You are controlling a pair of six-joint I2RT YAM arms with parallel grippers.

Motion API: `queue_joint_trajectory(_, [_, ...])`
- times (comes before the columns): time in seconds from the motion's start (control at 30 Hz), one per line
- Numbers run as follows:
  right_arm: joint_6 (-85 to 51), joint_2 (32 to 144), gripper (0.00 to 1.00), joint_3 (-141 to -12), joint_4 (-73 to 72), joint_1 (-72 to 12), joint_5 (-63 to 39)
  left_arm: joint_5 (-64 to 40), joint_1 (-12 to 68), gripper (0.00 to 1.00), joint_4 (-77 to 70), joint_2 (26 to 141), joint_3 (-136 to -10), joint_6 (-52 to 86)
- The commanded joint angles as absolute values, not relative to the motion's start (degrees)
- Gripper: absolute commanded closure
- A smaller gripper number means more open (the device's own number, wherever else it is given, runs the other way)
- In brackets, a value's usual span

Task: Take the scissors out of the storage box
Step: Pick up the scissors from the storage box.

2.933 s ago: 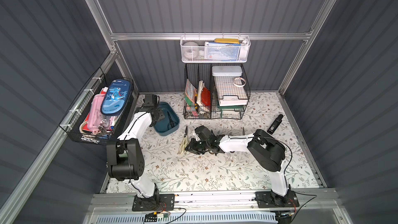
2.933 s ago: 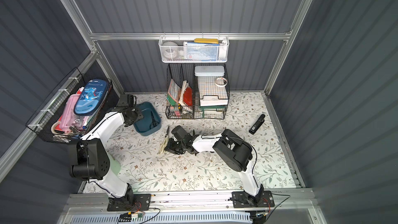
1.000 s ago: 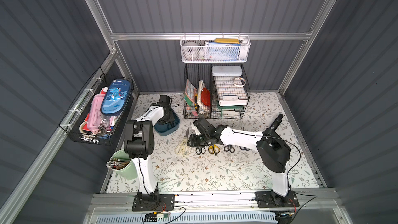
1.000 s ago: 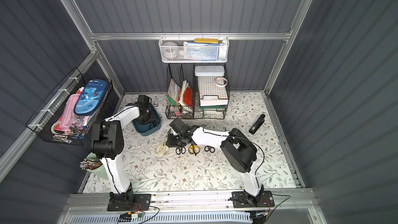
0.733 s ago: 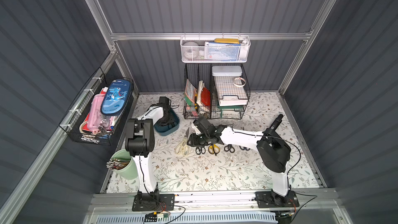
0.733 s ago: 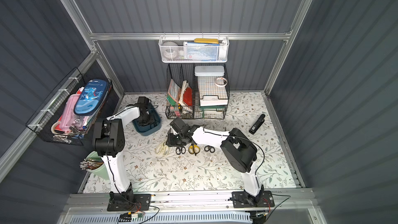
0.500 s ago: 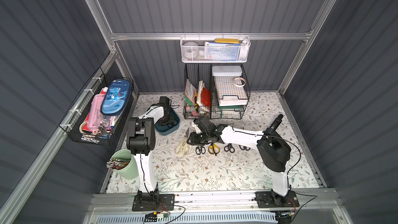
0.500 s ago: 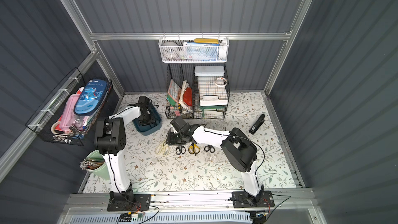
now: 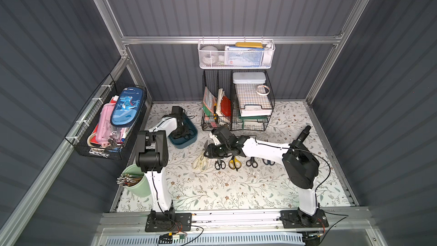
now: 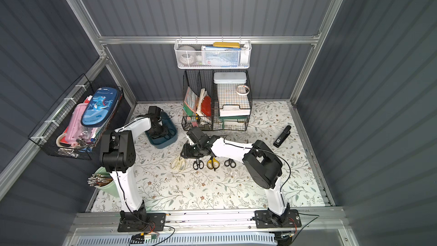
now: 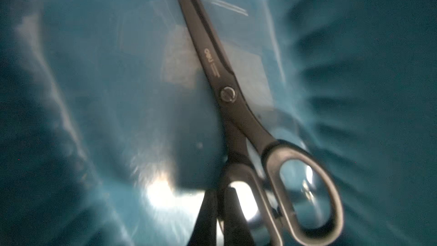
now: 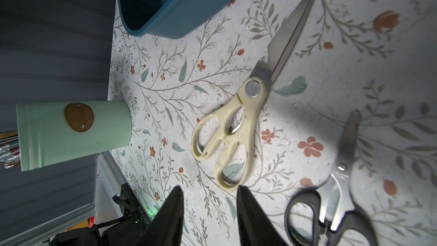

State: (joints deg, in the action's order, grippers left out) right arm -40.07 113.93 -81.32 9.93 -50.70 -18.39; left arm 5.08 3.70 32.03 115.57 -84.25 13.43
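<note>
Grabbing black scissors [image 11: 227, 95] in storage box [image 11: 94, 114]
Pinching one handle loop with left pincer [image 11: 220, 192]; holding right pincer [image 12: 209, 187] spread, empty, beside cream scissors [image 12: 246, 105] on table [image 12: 319, 119].

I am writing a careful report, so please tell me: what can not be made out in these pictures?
Inside of the box: in both top views the left gripper and left arm cover it.
The black scissors: left wrist view is blurred; its edge cuts off the blade tips.
The blue scissors: in a top view only handles show; the right arm hides the rest.
The right gripper: the right wrist view shows only its fingertips.
</note>
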Motion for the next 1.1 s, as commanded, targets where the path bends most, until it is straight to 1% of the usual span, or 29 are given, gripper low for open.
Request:
queue_joint_trajectory(0.0, [-37.97, 113.30, 0.59, -83.53, 10.41, -50.38, -18.30, 4.74, 3.74, 1.00, 31.52, 108.20, -84.60, 9.87])
queue_joint_trajectory(0.2, [-36.58, 112.20, 0.59, -85.60, 10.97, -50.02, -17.52, 4.47, 4.76, 1.00, 32.53, 101.83, -84.06, 7.65])
queue_joint_trajectory(0.3, [-36.19, 109.60, 0.52, -83.98, 8.29, -49.42, -15.51, 3.75, 6.14, 1.00, 31.95, 98.35, -83.23, 5.47])
queue_joint_trajectory(0.43, [-34.52, 104.39, 0.47, -80.20, 3.77, -47.86, -10.66, 1.16, 9.06, 1.00, 29.82, 94.08, -81.74, 2.36])
queue_joint_trajectory(0.57, [-31.51, 101.74, 0.44, -80.92, 6.38, -45.21, -10.06, -1.68, 13.02, 1.00, 28.58, 91.33, -79.05, -1.02])
queue_joint_trajectory(0.77, [-29.76, 99.93, 0.43, -80.92, 7.55, -42.29, -10.49, -8.61, 14.07, 1.00, 26.98, 88.66, -76.91, -0.88])
queue_joint_trajectory(1.07, [-28.04, 103.70, 0.45, -85.12, 8.39, -42.54, -13.58, -10.73, 16.43, 1.00, 26.89, 87.47, -76.50, -0.52])
